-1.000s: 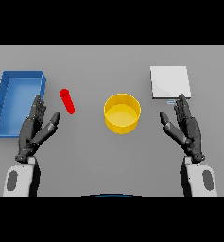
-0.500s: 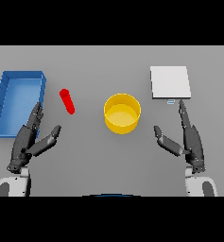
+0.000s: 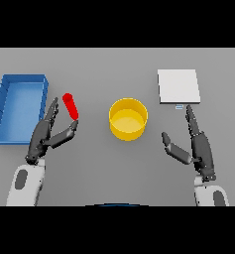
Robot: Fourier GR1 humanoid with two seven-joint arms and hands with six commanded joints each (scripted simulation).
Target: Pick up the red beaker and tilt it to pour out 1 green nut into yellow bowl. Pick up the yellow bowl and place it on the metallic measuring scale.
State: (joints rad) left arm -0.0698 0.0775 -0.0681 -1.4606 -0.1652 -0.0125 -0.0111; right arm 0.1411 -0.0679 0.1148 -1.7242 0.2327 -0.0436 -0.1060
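The red beaker (image 3: 70,105) stands upright on the grey table, left of centre. My left hand (image 3: 43,136) is open just below and left of it, its thumb reaching up to the beaker's lower end and its straight fingers alongside on the left. The yellow bowl (image 3: 128,118) stands at the middle of the table. The metallic measuring scale (image 3: 178,86) is a flat pale square at the back right. My right hand (image 3: 198,146) is open below the scale, fingers pointing toward it, thumb spread to the left. No green nut is visible.
A blue open box (image 3: 21,85) sits at the far left, close beside my left hand and the beaker.
My left hand has moved forward and right, bringing its thumb up to the red beaker. The right hand has turned edge-on with its thumb spread. Beaker and bowl have not moved.
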